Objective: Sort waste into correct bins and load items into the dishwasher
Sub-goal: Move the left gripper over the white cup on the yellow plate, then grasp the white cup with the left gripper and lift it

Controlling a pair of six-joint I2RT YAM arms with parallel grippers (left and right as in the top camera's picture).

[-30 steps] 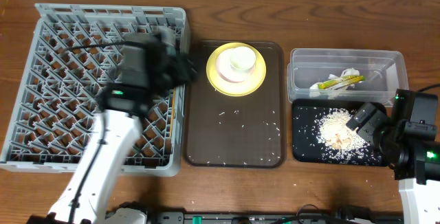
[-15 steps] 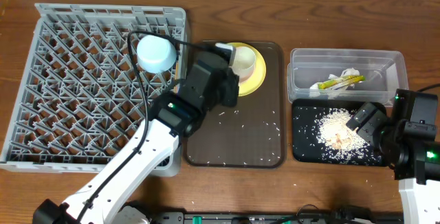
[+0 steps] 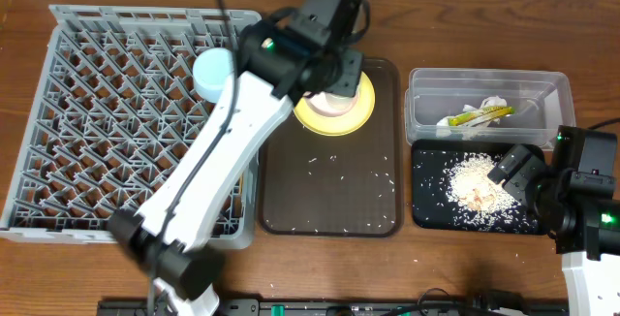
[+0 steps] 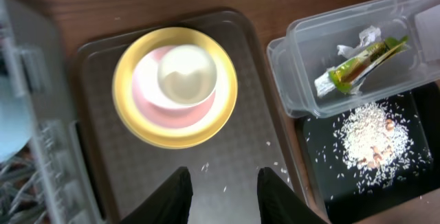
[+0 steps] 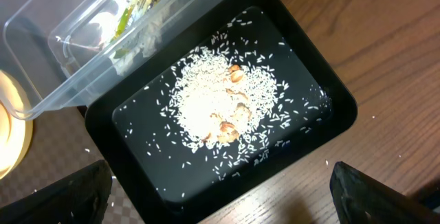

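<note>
My left gripper (image 3: 334, 72) is open and empty, hovering over the brown tray just by the yellow plate (image 3: 334, 110); in the left wrist view its fingers (image 4: 223, 193) frame bare tray in front of the plate (image 4: 137, 121). A white cup (image 4: 185, 76) stands on the plate on a pink disc. The light blue bowl (image 3: 215, 74) lies upside down on the grey dish rack (image 3: 97, 122). The clear tub (image 3: 436, 88) holds the snack wrapper (image 3: 480, 115) and white paper (image 3: 494, 103). The black tray (image 3: 426, 209) holds rice (image 5: 220, 104). My right gripper (image 5: 223, 196) is open over its right side. Chopsticks are out of view.
The brown serving tray (image 3: 329, 195) has scattered rice grains on it and lies between the rack and the bins. My left arm stretches diagonally over the rack's right side. The right arm's base stands at the table's front right (image 3: 591, 229).
My left arm swung from the rack to above the plate on the brown tray, leaving the blue bowl upside down on the rack. The right arm has not moved.
</note>
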